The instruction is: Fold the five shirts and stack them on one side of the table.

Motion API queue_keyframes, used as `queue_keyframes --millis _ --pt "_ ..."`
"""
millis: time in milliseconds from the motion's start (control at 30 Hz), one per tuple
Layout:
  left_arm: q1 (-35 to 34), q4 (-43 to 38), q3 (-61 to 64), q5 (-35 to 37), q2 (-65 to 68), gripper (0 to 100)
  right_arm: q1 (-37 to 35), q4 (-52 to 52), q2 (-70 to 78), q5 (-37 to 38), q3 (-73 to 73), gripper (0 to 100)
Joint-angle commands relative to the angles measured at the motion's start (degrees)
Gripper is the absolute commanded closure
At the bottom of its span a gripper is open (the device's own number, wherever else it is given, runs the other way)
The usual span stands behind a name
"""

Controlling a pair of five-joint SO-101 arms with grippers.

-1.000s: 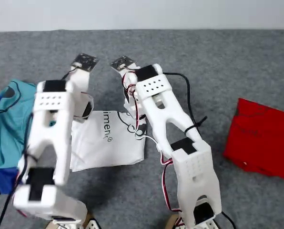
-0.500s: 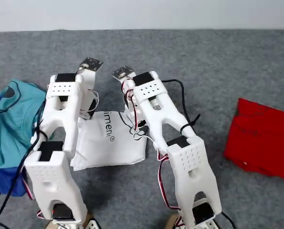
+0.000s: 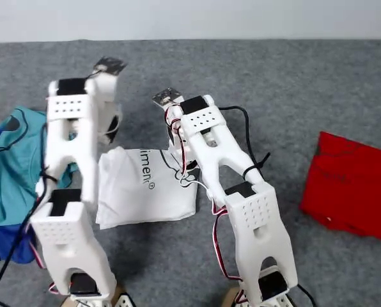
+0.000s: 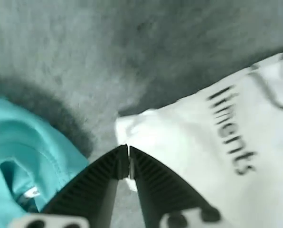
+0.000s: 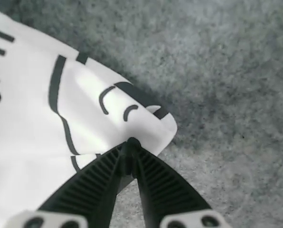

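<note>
Left hand (image 4: 128, 159): closed. The fingertips meet on a corner of the white shirt (image 3: 146, 188), and I see a sliver of white cloth between the jaws.
Right hand (image 5: 130, 149): closed, pinching the white shirt's edge at its other far corner, just beside a curved black printed line.
White shirt: held by both hands. From them it spreads back toward the arm bases and lies on the table (image 3: 293, 83), black lettering face up, with the corner at the left hand a little bunched.
Teal shirt (image 4: 18, 142): crumpled, just beside the left hand on the side away from the right hand. I can make out a strip of bare table between it and the white shirt.
Blue shirt (image 3: 2, 240): under the teal shirt, showing at its edges, farther from the left hand.
Red shirt (image 3: 350, 185): lying flat, well apart from the right hand, on the side away from the left hand.
Table: grey, with a carpet-like texture.
</note>
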Motion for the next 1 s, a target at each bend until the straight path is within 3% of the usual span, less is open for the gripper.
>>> queue_keyframes --millis 0,200,400,733,967 --pt "5.98 2.2 -4.88 2.99 -2.99 99 0.84 0.22 -0.92 -0.44 -1.41 98.9" --pt "9.23 -0.7 -4.97 5.19 5.54 99 1.01 0.22 -0.92 -0.44 -1.41 98.9" --pt "2.37 -1.67 -5.32 4.31 14.24 99 1.1 0.22 -0.92 -0.79 -1.41 98.9" --pt "-8.35 5.8 -12.7 -1.85 14.33 99 1.19 0.31 -0.84 -0.79 -1.41 98.9" --pt "-4.22 5.8 -10.42 -1.58 4.04 99 0.84 5.23 -3.82 -0.62 -3.87 98.9"
